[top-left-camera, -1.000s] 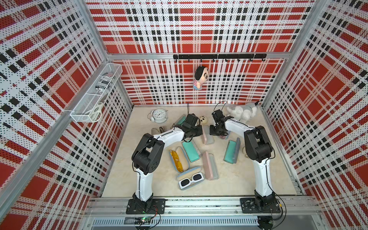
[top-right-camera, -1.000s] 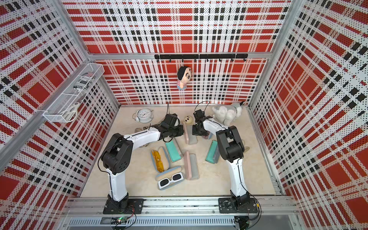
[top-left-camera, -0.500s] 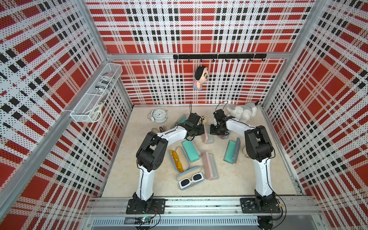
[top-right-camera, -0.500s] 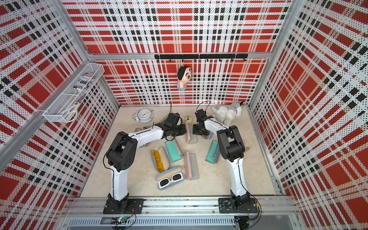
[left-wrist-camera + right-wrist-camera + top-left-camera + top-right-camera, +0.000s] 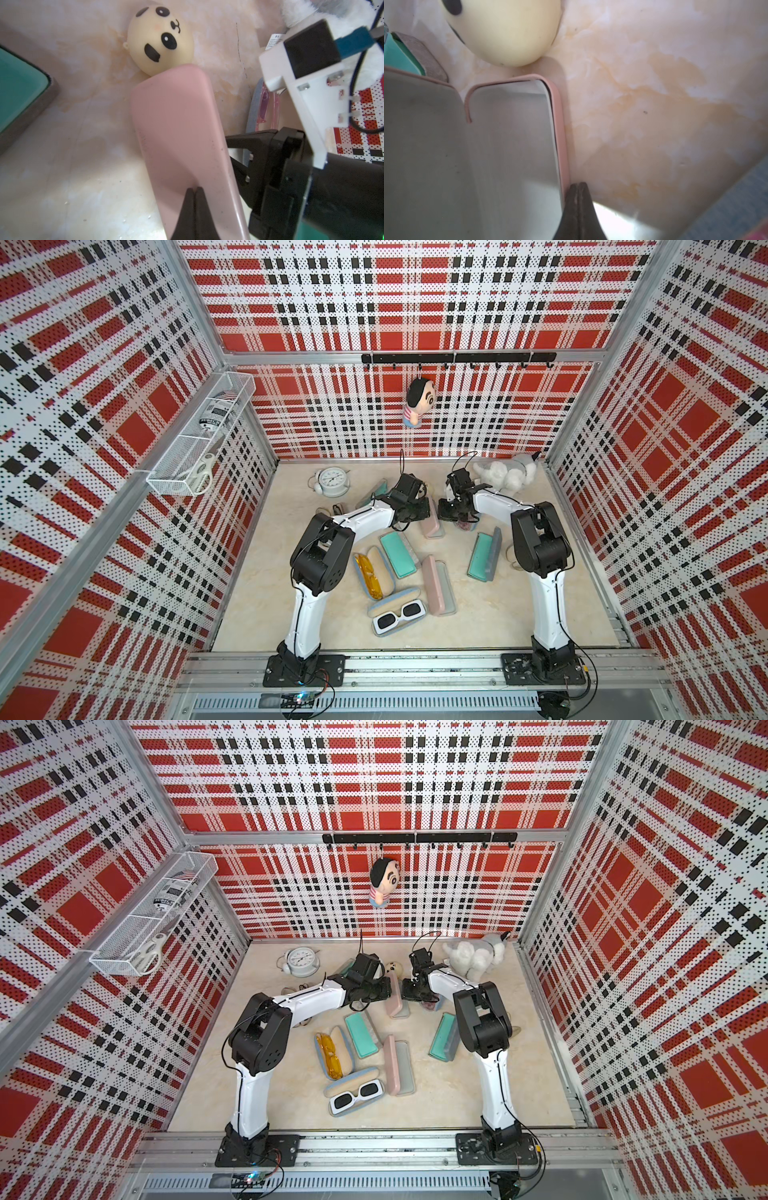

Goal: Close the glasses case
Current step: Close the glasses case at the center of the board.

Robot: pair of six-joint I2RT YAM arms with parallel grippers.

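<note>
Both clenched, nothing held: our left gripper [image 5: 194, 188] sits over the pink case [image 5: 176, 135] lid, right gripper [image 5: 578, 185] just beside its rim.

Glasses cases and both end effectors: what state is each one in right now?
Pink hard glasses case between the arms: half open, lid raised.
Left end effector: shut, tips at that lid's outside.
Right end effector: shut, beside the base rim.
Pink case nearer the front: half open, empty.
Blue-grey case with yellow glasses: open.
Blue-grey case with white sunglasses: open.
Central teal case: seems open.
Teal case by the right arm: seems open.
</note>
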